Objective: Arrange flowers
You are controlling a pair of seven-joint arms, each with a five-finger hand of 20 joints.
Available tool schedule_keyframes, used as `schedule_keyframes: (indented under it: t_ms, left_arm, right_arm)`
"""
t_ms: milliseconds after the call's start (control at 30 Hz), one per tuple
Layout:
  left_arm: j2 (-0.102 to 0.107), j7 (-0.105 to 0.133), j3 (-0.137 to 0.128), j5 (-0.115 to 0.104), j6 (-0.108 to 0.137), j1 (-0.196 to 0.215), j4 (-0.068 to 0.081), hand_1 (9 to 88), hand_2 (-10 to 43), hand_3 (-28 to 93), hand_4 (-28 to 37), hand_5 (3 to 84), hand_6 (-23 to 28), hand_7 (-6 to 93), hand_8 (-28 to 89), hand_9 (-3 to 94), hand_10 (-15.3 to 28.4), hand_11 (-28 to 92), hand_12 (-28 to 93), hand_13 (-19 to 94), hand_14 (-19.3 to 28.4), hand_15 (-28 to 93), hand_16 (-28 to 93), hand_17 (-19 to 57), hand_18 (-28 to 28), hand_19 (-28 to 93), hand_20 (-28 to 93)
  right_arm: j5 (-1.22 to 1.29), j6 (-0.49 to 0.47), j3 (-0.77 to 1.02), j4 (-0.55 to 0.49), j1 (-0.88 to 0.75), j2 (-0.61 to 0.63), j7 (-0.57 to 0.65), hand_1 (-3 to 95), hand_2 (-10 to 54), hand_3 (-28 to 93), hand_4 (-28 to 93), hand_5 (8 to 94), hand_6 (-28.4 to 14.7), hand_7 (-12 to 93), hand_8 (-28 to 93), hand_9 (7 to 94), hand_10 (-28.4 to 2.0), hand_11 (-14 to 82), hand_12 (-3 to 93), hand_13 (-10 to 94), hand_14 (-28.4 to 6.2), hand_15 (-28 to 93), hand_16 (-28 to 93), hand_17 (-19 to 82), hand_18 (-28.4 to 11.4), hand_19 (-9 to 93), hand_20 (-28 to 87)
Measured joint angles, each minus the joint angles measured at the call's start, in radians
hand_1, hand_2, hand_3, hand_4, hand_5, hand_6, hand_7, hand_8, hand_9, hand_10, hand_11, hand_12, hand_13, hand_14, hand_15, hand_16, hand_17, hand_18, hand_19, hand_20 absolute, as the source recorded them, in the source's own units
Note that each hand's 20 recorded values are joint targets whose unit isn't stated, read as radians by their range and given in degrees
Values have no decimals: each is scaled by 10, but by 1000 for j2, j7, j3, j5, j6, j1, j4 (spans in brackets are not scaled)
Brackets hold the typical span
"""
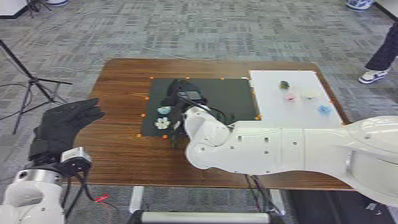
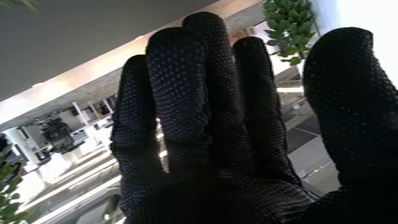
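Observation:
In the head view, the right hand [image 1: 185, 93] is over the far left part of the dark mat [image 1: 233, 97]. A light blue flower [image 1: 163, 110] and a white flower [image 1: 162, 123] lie nearer on the mat's left side, beside the right arm. On the white board [image 1: 271, 110] are a dark green piece [image 1: 284, 85], a pink flower [image 1: 290, 98], a pale yellow flower [image 1: 309, 94] and a blue flower [image 1: 324, 109]. The right hand [image 2: 213, 175] is open in the right wrist view, fingers straight, with green leaves [image 2: 289, 30] beyond them. The left hand [image 1: 64, 124] is nearly closed off the table's left edge.
The brown wooden table [image 1: 120, 100] extends around the mat, with small orange markers at the mat's edges. The white right arm [image 1: 275, 147] crosses above the table's near right part. A black tripod [image 1: 34, 80] stands on the floor at the left.

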Motion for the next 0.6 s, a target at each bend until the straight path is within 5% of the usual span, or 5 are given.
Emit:
schedule_keyframes:
  t_ms: [600]
  left_arm:
    - [2, 6, -6, -4, 26, 24, -18, 236, -1, 887, -224, 567, 133, 159, -106, 475, 207, 381, 128, 335, 237, 564, -89, -55, 177, 430, 135]
  right_arm:
    - [0, -33, 3, -47, -1, 20, -28, 371, -62, 755, -283, 580, -3, 229, -169, 722, -141, 260, 162, 704, -86, 633, 183, 260, -224, 905, 9]
